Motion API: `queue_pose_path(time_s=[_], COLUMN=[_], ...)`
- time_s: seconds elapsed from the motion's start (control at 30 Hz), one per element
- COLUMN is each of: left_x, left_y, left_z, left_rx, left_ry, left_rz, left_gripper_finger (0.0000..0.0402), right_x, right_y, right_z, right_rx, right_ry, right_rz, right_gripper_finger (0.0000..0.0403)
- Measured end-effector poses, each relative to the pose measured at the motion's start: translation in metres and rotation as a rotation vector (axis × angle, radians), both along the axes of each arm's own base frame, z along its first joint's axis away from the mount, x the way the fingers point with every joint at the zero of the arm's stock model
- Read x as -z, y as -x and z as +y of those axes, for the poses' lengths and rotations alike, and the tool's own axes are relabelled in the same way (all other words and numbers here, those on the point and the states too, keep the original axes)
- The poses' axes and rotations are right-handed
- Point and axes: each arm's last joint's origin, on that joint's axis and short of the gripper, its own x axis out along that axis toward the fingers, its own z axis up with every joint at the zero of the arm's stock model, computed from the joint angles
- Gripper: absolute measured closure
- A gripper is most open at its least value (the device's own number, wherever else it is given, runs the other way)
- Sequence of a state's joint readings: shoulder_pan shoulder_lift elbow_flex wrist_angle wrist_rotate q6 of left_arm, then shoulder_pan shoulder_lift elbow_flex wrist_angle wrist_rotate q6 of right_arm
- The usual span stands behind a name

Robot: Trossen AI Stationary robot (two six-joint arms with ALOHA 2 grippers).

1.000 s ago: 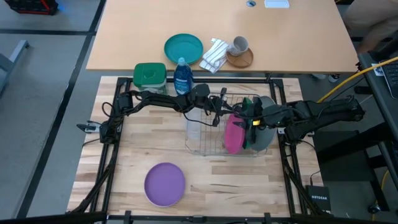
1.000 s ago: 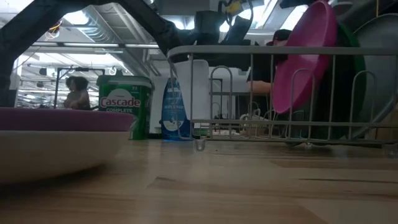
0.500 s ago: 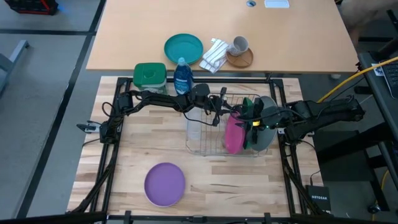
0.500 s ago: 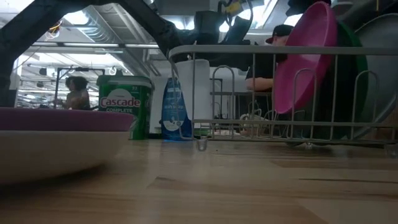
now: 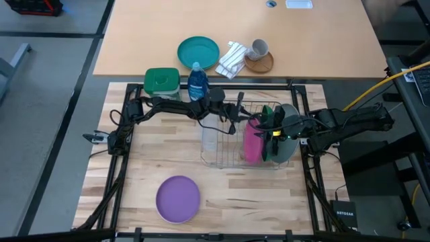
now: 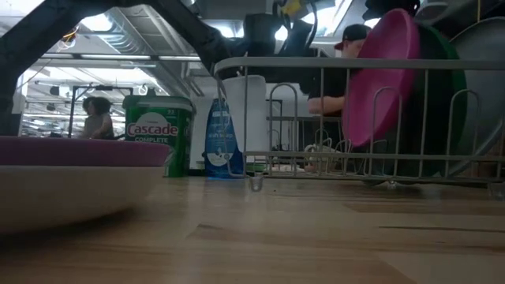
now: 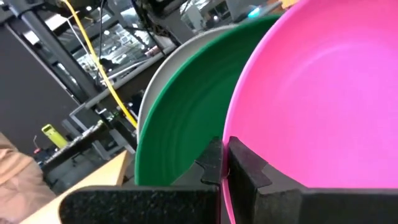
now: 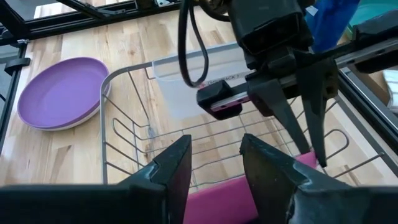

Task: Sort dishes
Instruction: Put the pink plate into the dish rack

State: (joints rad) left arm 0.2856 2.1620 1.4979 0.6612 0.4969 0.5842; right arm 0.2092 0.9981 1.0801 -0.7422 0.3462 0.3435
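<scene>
A magenta-pink plate stands on edge in the wire rack. Behind it stand a green plate and a large light grey plate. My left gripper reaches in from the table's left and is shut on the pink plate's rim. My right gripper comes from the right and stands open just above the pink plate; I cannot tell whether it touches it. A purple plate lies flat on the table near the front edge. My left gripper pinches the pink plate's upper rim between its two fingers, one on the plate's front face and one on its back. The fingers come about level from the table's left. The plate stands on edge, tilted, with its lower part in the rack.
A clear container sits in the rack's left end. A green-lidded tub and a blue bottle stand at the table's far edge. On the desk beyond are a teal plate, a cloth and a mug. People sit in the room behind.
My left gripper has rolled a little while staying shut on the pink plate's rim. The plate has tipped slightly more upright in the rack, with its top edge moving toward the table's left.
</scene>
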Motion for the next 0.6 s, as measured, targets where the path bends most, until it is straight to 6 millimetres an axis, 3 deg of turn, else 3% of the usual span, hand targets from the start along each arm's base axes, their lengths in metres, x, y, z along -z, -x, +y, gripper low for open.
queue_pose_path(time_s=[0.23,0.6], left_x=[0.003,0.022], left_y=[0.004,0.009], left_z=[0.011,0.019], left_rx=[0.005,0.006], left_ry=[-0.057,-0.046], left_rz=[0.019,0.201], left_gripper_finger=[0.0401,0.0399], right_x=[0.0,0.0], right_y=[0.0,0.0], right_z=[0.0,0.0], right_rx=[0.0,0.0], right_ry=[0.0,0.0], right_rz=[0.0,-0.002], right_gripper_finger=[0.0255,0.0255])
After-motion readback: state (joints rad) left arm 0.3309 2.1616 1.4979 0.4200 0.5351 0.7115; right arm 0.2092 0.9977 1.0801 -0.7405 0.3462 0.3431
